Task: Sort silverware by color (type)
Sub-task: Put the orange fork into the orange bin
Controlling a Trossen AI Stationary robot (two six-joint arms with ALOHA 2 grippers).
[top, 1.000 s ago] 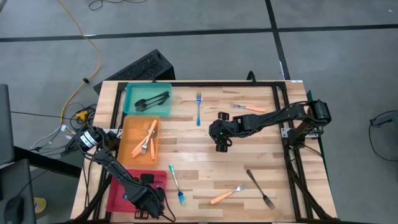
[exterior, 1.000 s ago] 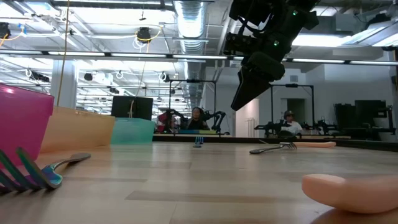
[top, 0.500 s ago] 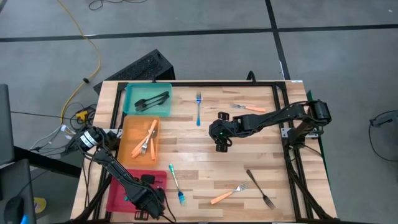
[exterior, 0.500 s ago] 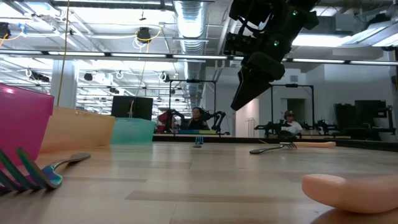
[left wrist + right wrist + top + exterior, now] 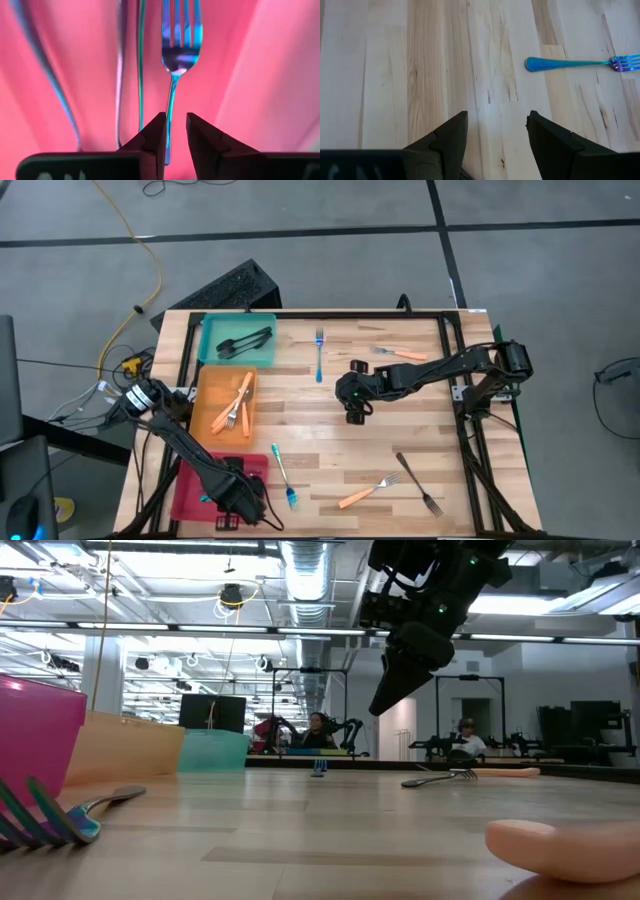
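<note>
My left gripper [image 5: 175, 131] hangs open over the pink tray [image 5: 188, 492] at the table's near left corner, pointing down. A blue-handled fork [image 5: 177, 55] lies in the tray, and its slim handle runs between my fingers. Other slim blue handles [image 5: 140, 65] lie beside it. My right gripper [image 5: 357, 412] stands open above bare wood at the table's middle, holding nothing. On the table lie a blue fork [image 5: 319, 352], a teal fork [image 5: 283, 477], two orange forks [image 5: 400, 353] [image 5: 365, 492] and a dark fork [image 5: 418, 483].
The teal tray [image 5: 212, 348] at the far left holds dark utensils. The orange tray [image 5: 208, 412] in front of it holds orange forks. The right wrist view shows the blue fork [image 5: 575, 63] beyond my right fingers. Black frame rails run along the table's edges.
My left gripper has risen a little over the pink tray. My right arm has kept still.
</note>
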